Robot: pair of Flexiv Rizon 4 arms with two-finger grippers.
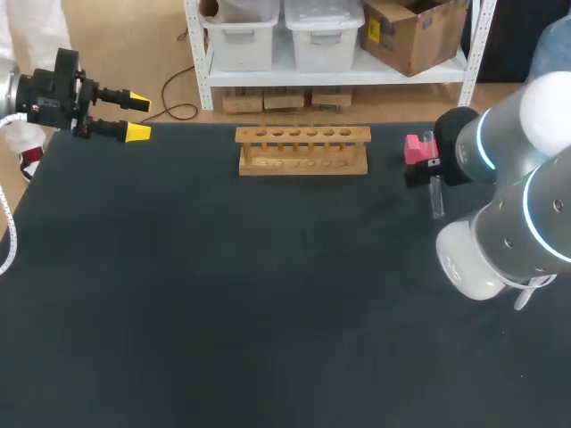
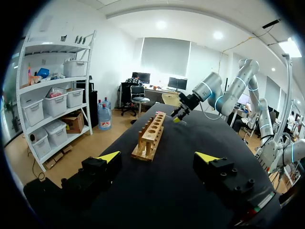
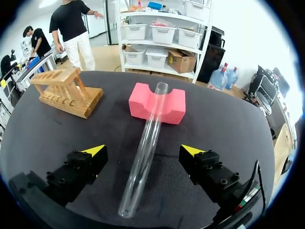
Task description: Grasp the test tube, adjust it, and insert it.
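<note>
The clear glass test tube [image 3: 153,112] lies on the dark table [image 1: 223,312], its open end propped in the notch of a pink foam block [image 3: 174,106] and its rounded end down on the cloth. The right gripper [image 3: 143,150] hovers over it with fingers spread wide, one on each side of the tube and neither touching it. The wooden rack with a row of holes [image 1: 303,150] stands near the far edge, well apart from the block. The left gripper [image 1: 136,118] hangs over the far left corner, fingers open and holding nothing
</note>
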